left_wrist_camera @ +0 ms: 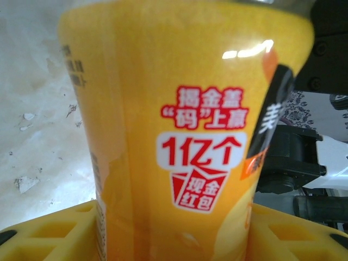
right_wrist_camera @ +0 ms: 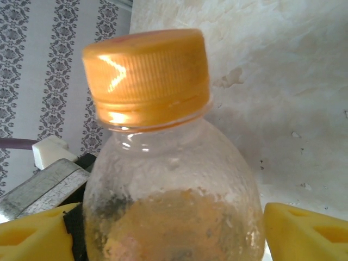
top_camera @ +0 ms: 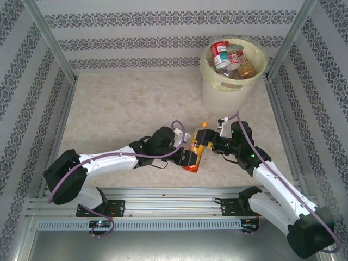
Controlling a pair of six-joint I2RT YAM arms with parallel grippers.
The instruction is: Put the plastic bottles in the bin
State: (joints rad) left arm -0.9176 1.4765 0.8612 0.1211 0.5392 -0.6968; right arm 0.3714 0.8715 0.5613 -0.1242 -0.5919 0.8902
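From above, the orange bottle (top_camera: 197, 151) hangs over the bench (top_camera: 119, 109) near the front middle, tilted, with its cap (top_camera: 204, 124) pointing toward the far side. The left fingers (top_camera: 187, 159) meet it low on the body and the right fingers (top_camera: 213, 142) meet it nearer the top. The bin (top_camera: 217, 95) stands in the far right corner, well apart, with several plastic bottles (top_camera: 228, 57) lying in it.

The left wrist camera looks straight at the label (left_wrist_camera: 201, 157). The left fingers (left_wrist_camera: 43, 239) sit against both sides of the bottle with no gap showing, so they are closed on it and appear to carry it.

The right wrist camera shows the cap (right_wrist_camera: 147, 76) and the clear shoulder of the orange bottle (right_wrist_camera: 174, 217). The right fingers (right_wrist_camera: 304, 228) stand partly spread to either side of that shoulder, just beside the plastic. Whether they press it cannot be told.

The step looks like a handover to the right arm. To do it well, the right fingers should close squarely on the shoulder under the cap's collar before the left ones let go. The thin wall will likely dent, so a moderate squeeze suits. The left fingers should then open wide and draw straight back without dragging the label.
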